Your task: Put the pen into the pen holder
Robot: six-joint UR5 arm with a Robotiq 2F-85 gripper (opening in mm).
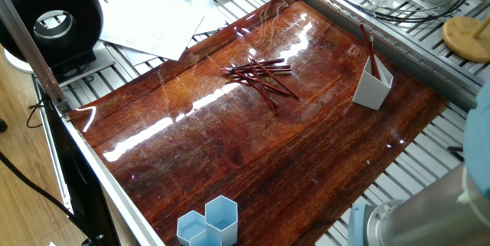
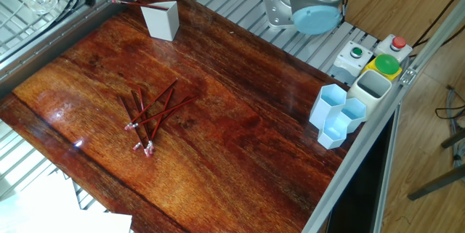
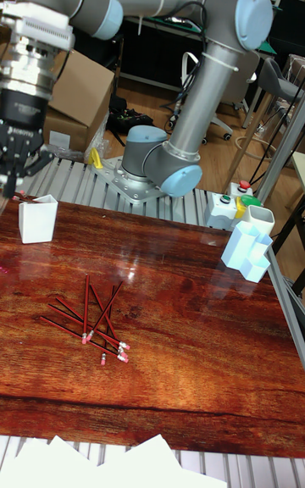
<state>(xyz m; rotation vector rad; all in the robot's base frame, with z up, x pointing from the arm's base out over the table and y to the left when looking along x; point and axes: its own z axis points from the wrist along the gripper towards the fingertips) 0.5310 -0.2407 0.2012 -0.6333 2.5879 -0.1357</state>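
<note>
On the tabletop I see the pen holder at the far corner, with two pens standing in it, leaning over the rim. My hand hangs above and beside the cup, fingers spread, gripping nothing. A loose pile of pens lies mid-tabletop. Blue honeycomb cups sit at the opposite edge.

Two red pens lean tilted inside the white angular pen holder, at three o'clock.
</note>
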